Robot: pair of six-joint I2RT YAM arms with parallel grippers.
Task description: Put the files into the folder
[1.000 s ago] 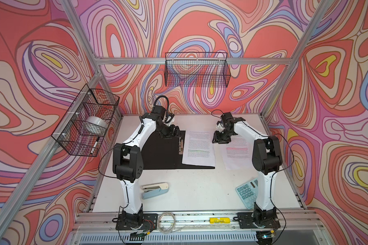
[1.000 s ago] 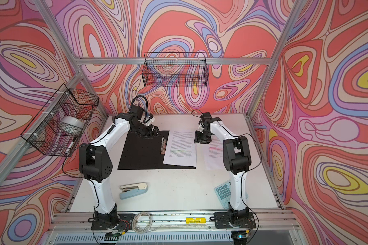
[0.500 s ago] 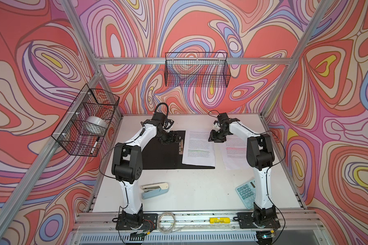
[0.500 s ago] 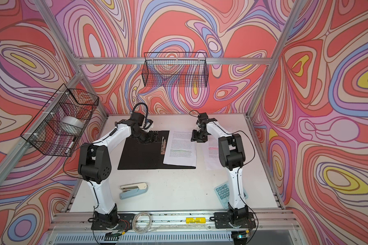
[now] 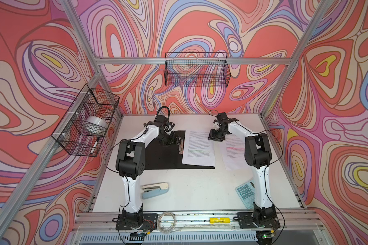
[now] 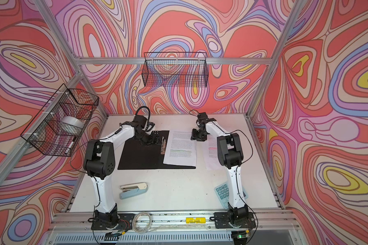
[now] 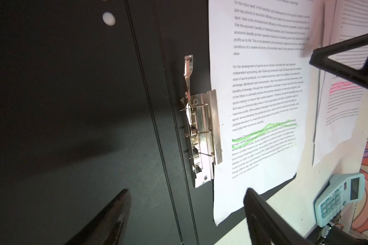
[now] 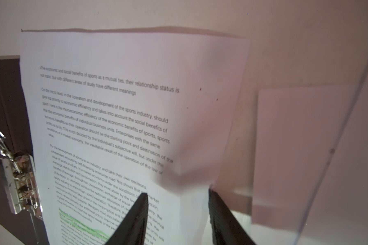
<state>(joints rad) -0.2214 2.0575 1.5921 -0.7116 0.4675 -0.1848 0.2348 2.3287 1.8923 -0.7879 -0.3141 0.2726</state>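
The folder (image 5: 162,157) (image 6: 136,157) lies open on the table, black inside up, with its metal clip (image 5: 180,145) (image 7: 202,131) beside the spine and the lever raised. One of the files, a sheet with a green highlight (image 5: 198,152) (image 7: 263,84) (image 8: 115,106), rests on the folder's right half. A second sheet, with a pink highlight (image 5: 232,157) (image 7: 344,95), lies on the table to its right. My left gripper (image 5: 170,139) (image 7: 186,191) hovers open over the clip, holding nothing. My right gripper (image 5: 215,137) (image 8: 177,192) stands half open at the green sheet's right edge, which humps up between the fingers.
A stapler (image 5: 155,189) lies near the table's front left and a blue calculator (image 5: 245,194) at front right, by the right arm's base. A wire basket (image 5: 85,121) hangs on the left wall and another (image 5: 197,72) on the back wall.
My right gripper has moved left onto the green-highlighted sheet's right edge. My left gripper has come slightly forward over the clip.
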